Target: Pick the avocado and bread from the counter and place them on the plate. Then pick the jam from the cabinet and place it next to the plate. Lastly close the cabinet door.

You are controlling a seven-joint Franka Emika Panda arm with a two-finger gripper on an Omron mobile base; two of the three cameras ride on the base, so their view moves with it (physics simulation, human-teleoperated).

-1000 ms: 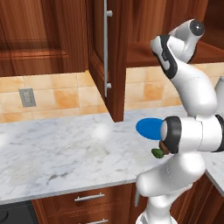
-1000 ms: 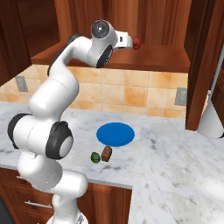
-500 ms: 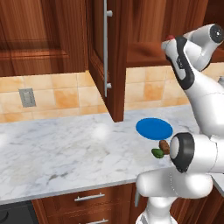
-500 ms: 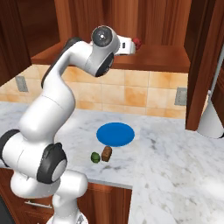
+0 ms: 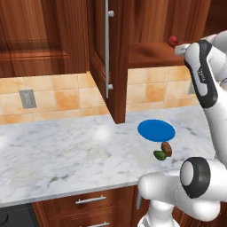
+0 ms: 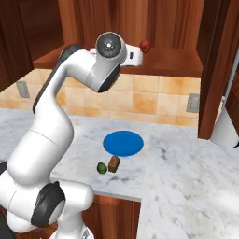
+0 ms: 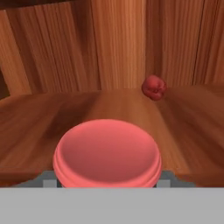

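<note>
A white robot arm reaches up into an open wooden cabinet (image 6: 163, 23) above a marble bench (image 6: 186, 172). Seen from the hand, the jam (image 7: 107, 153), a squat pink-red jar, is held close up, off the shelf (image 7: 188, 127). It spans the gap between the two grey fingers (image 7: 49, 180), which touch its sides low down, so they appear closed on it. A dark red round fruit (image 7: 154, 87) rests farther back on the shelf, apart from the jar.

Below, a blue plate (image 6: 123, 143) lies on the bench. The bread (image 6: 113, 163) and avocado (image 6: 101, 168) lie side by side just off its near edge, not on it. The door (image 5: 116, 66) stands open to the left of the arm.

The step in hand looks like taking the jam out. To do it well, keep the jar slightly clear of the shelf while drawing straight back. Keep it level, and keep clear of the door edge on the way down. Set it on bare bench beside the plate, away from the side where the bread and avocado lie.
</note>
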